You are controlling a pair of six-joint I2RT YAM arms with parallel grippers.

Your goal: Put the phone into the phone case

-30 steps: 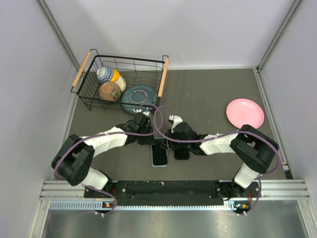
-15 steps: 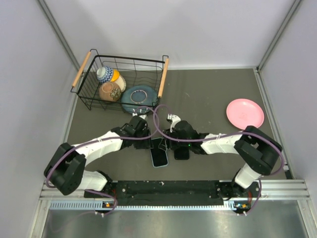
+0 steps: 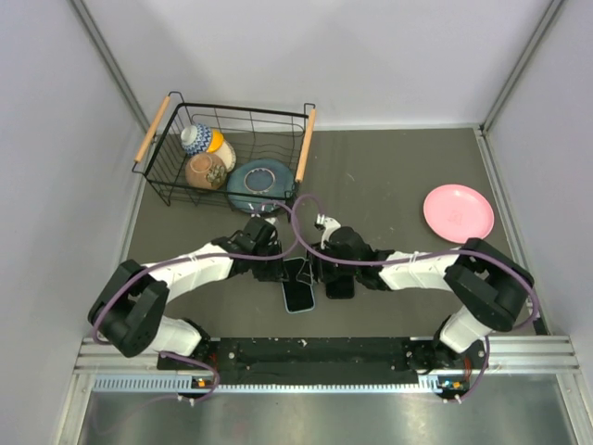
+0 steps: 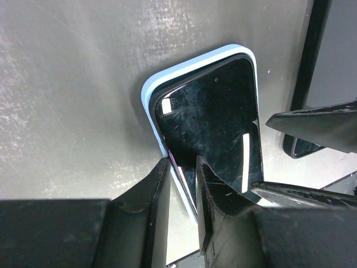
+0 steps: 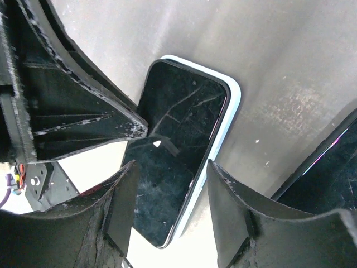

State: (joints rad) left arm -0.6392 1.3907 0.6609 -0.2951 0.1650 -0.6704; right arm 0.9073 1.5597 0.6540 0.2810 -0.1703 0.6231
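The black phone [image 3: 298, 293] lies face up in the light-blue phone case [image 3: 286, 298] near the front middle of the table. Its case rim [image 4: 149, 96] shows along the left edge of the phone [image 4: 217, 123] in the left wrist view. My left gripper [image 3: 285, 271] [image 4: 182, 167] stands narrowly open, straddling that long edge with one finger over the screen. From the other side, my right gripper [image 3: 318, 271] [image 5: 172, 164] stands open over the phone [image 5: 173, 139]; one finger is above the glass and the other is outside the case rim [image 5: 224, 131].
A second black phone [image 3: 340, 286] [image 5: 329, 167] lies just right of the cased one. A wire basket [image 3: 241, 108] with bowls stands at the back left, a blue plate [image 3: 259, 181] leaning at its front. A pink plate [image 3: 458, 211] sits at the right.
The left elbow has swung slightly while its jaws narrowed a little over the phone's edge. The right jaws have opened wider. The cased phone has turned a little.
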